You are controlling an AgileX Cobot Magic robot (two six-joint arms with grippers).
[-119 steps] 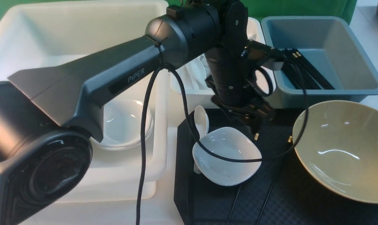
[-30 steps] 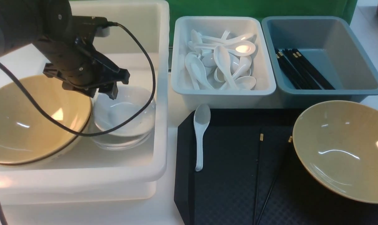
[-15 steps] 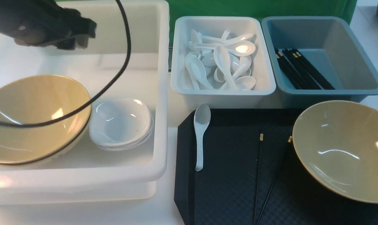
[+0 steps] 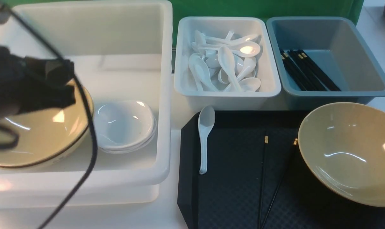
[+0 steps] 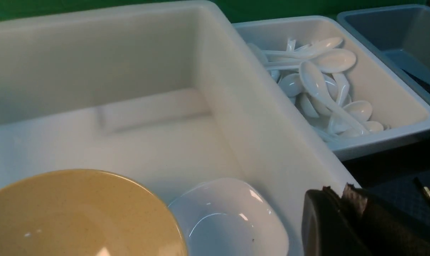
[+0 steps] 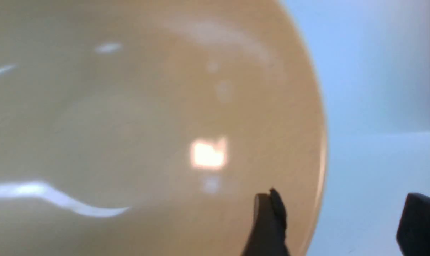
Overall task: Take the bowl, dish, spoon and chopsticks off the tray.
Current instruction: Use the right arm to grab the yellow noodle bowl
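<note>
The black tray (image 4: 230, 197) holds the white spoon (image 4: 205, 140) near its left edge, the black chopsticks (image 4: 263, 178) in the middle and the tan bowl (image 4: 348, 152) at the right. The white dish (image 4: 122, 124) tops a stack inside the big white tub (image 4: 165, 95), off the tray. My left gripper (image 4: 66, 84), blurred, hangs over the tub's left side; in the left wrist view the left gripper (image 5: 337, 192) is shut and empty. My right gripper (image 6: 343, 209) is open astride the bowl (image 6: 147, 117) rim, one finger (image 6: 271, 220) inside, the other outside.
A second tan bowl (image 4: 39, 140) lies in the tub beside the dish stack. Behind the tray stand a white bin of spoons (image 4: 227, 60) and a grey-blue bin (image 4: 364, 76) holding black chopsticks. My left arm's cable (image 4: 87, 133) dangles over the tub.
My left gripper rose off the dish stack, swung to the far left and shut; it now hangs over the tub's tan bowl. The dark bit of right gripper at the front view's edge shifted upward.
</note>
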